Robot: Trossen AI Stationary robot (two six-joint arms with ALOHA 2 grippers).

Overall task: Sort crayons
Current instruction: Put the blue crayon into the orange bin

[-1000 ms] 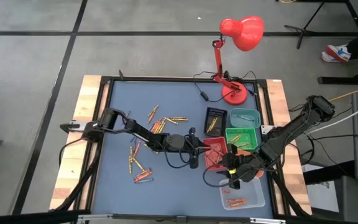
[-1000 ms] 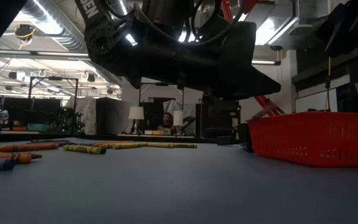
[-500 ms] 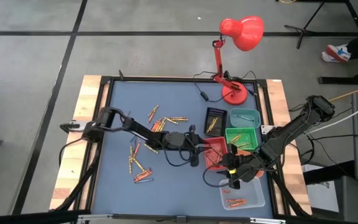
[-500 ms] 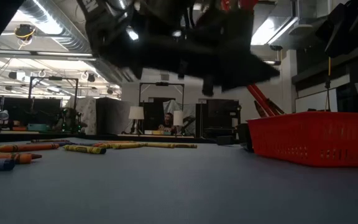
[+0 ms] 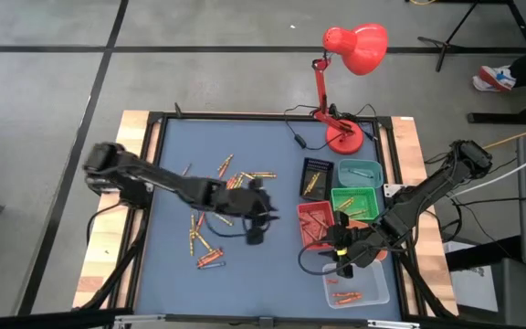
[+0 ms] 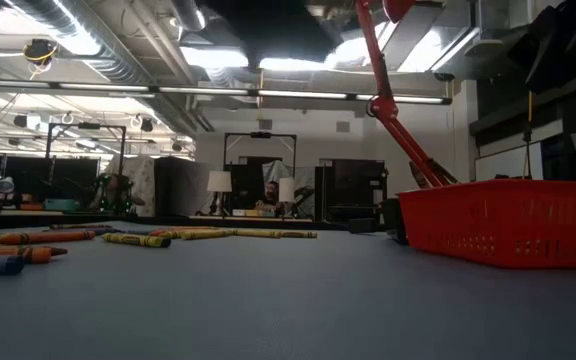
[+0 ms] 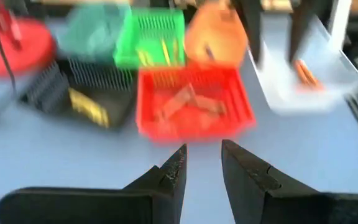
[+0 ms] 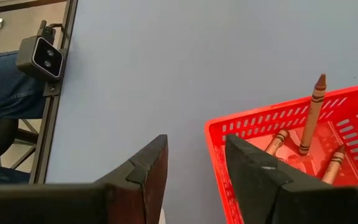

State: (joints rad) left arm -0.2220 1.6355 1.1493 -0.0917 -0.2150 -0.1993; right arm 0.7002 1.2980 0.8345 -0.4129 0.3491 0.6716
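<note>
Crayons (image 5: pixel 210 239) lie scattered on the blue table's (image 5: pixel 172 164) left half, more near its middle. Just right of them hovers the left gripper (image 5: pixel 256 219), fingers (image 7: pixel 174 177) a narrow gap apart and holding nothing. Right again, the red tray (image 5: pixel 315 220) holds several crayons, one leaning upright. The right gripper (image 5: pixel 340 254) hangs at that tray's near edge, jaws spread, empty.

One camera looks straight down; another sits level on the blue-topped table (image 5: pixel 181 155); both wrist cameras — close in — share the red slotted plastic basket (image 7: pixel 194 102).
</note>
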